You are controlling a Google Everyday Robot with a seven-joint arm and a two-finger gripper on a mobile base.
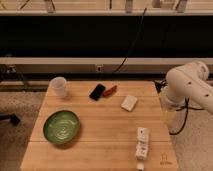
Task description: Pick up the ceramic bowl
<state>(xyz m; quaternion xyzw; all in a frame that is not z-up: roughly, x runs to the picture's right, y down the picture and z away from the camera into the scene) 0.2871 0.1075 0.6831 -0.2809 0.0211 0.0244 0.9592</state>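
The ceramic bowl [61,126] is wide, shallow and glossy green with pale swirl marks inside. It sits on the wooden table [100,120] at the front left. My white arm [187,85] is folded at the table's right edge. The gripper [168,116] hangs at the arm's lower end beside that edge, far right of the bowl and holding nothing that I can see.
A small white cup [59,86] stands at the back left. A black phone [97,92] and a red object [110,90] lie at the back middle. A white block [129,102] lies to their right. A white power strip [142,142] lies at the front right. Cables hang behind the table.
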